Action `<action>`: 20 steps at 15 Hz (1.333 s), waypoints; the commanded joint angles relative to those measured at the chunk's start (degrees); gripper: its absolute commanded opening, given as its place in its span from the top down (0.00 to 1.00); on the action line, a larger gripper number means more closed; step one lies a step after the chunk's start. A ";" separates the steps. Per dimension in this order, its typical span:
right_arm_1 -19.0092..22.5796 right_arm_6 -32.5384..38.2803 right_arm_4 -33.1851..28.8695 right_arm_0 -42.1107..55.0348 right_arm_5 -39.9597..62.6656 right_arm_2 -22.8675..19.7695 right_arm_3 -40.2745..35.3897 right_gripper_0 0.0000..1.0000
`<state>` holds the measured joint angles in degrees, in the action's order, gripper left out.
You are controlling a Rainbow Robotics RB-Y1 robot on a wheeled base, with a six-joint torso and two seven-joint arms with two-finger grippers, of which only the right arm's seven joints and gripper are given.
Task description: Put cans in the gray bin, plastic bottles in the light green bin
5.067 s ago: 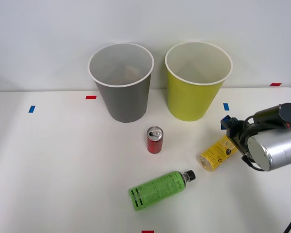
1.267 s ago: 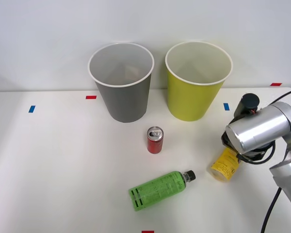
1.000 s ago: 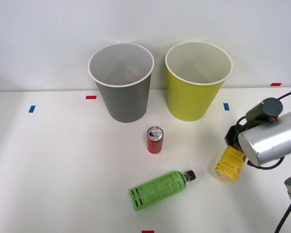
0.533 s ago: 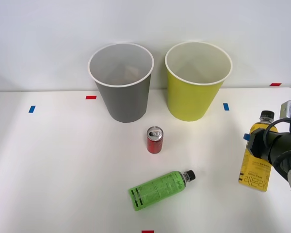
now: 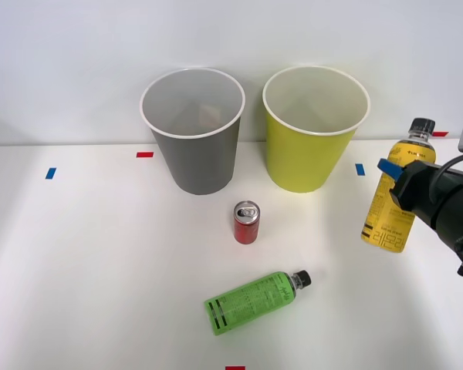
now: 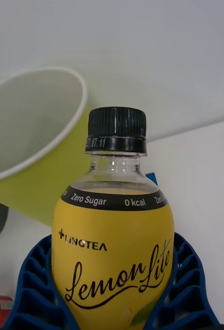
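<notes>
Raised since before: yellow-label bottle, upright | clamped by right gripper fingers | beside light green bin

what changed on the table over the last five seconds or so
The yellow-label bottle was lying on the table right of the red can. The right gripper closed on it, stood it upright and lifted it; it now hangs in the air beside the light green bin, cap up. The can, the green-label bottle, the gray bin and the light green bin stayed where they were.
</notes>
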<state>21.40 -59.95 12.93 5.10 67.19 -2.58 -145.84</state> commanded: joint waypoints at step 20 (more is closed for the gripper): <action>-2.77 -9.22 10.28 -27.60 -26.76 -3.83 23.23 1.00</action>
<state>18.64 -68.85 23.82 -20.12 42.00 -6.47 -125.59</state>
